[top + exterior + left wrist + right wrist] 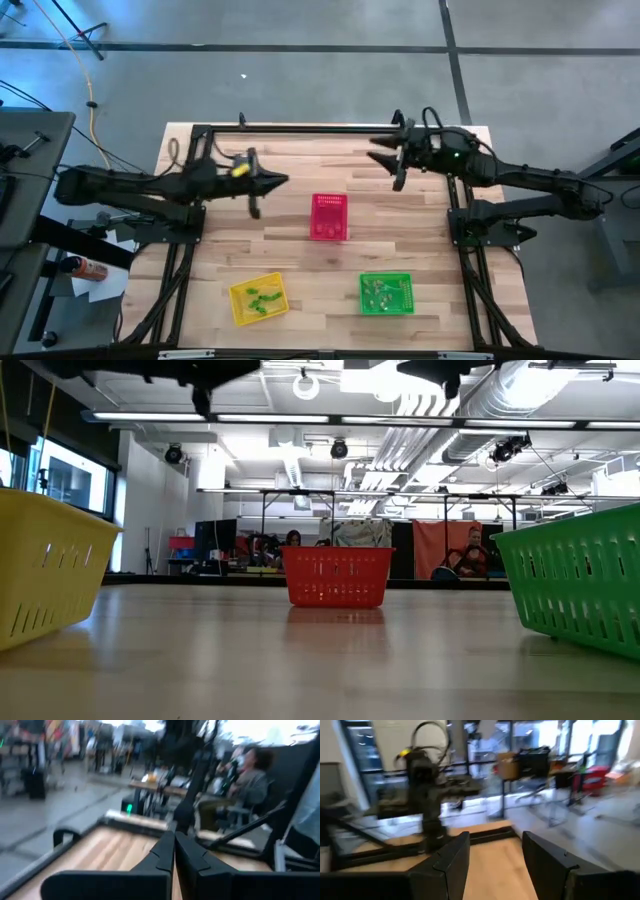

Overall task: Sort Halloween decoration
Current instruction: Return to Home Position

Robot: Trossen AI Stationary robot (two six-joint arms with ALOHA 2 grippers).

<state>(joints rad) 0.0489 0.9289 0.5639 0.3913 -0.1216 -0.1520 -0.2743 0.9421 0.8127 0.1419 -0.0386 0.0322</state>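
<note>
Wooden surface (300,260) carrying three baskets (329,199), arms hovering in the upper half.
Trinkets (262,298) are lying inside the baskets; left gripper (283,181) fingers are pressing together, right gripper (381,153) fingers are partly open.

High camera hangs overhead and looks straight down on the whole table (325,290). Low camera sits at tabletop height, close between the yellow basket (45,565) and green basket (580,585), facing the room. Both views share the red basket (330,217). Wrist cameras ride behind the left gripper (174,835) and right gripper (495,837), looking across the table edge.
</note>
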